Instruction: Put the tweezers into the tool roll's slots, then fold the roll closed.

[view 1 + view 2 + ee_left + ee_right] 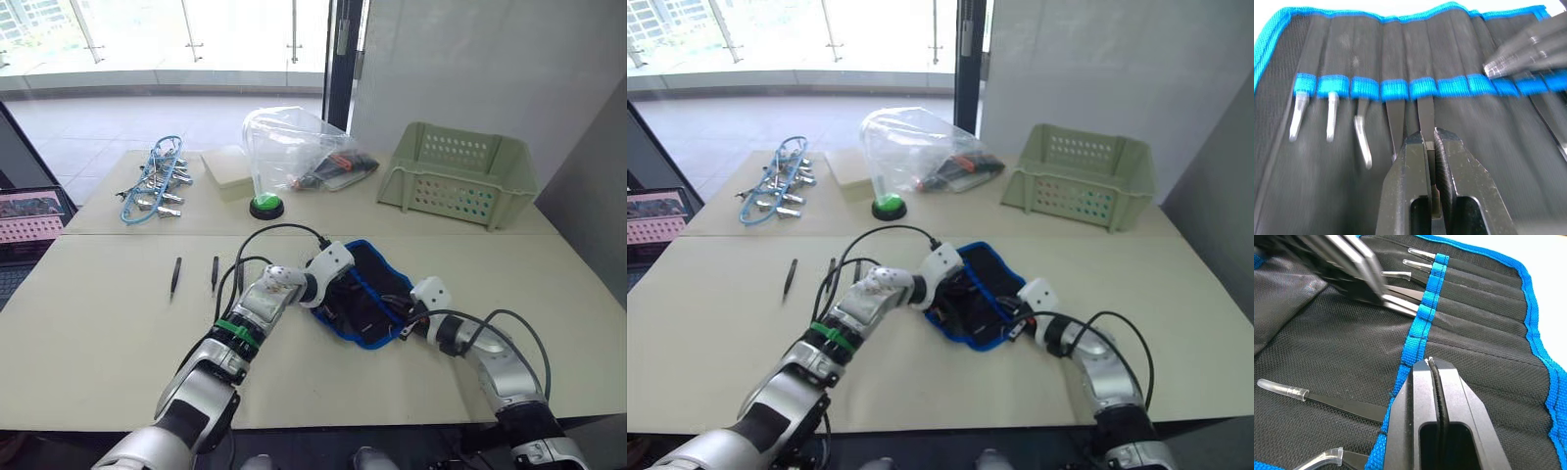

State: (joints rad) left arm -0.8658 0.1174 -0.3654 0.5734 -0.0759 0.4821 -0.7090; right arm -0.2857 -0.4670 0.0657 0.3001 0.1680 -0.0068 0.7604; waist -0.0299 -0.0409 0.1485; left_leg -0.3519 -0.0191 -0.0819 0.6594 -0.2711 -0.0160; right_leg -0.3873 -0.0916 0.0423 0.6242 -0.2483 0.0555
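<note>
The flat black fabric tool roll with bright blue edging (361, 294) lies spread open near the middle of the pale surface (108, 343), a little toward its front edge, with bare room on all sides but the back. Both arms meet over it. The left gripper (1429, 142) has its black fingers (1405, 171) pinching one slim black tweezer (1425, 117), whose upper end sits under the blue band of the narrow sewn slots (1396, 88). Four more pieces already stand in neighbouring slots on that side: three with pale capped tips and one plain black. The right gripper (1431, 363) has its fingers pressed together, their tips touching the blue band from the roll's other side.

Three loose black tweezers (175, 277) lie side by side, apart from each other, toward the surface's left edge, with open room around them. Along the back edge, from the left corner: a bunch of silver metal clips with blue cord (154, 186), a pale square block (227, 171), one green round button (265, 206), a clear plastic bag (294, 152), and one pale green perforated basket (458, 171) near the right corner.
</note>
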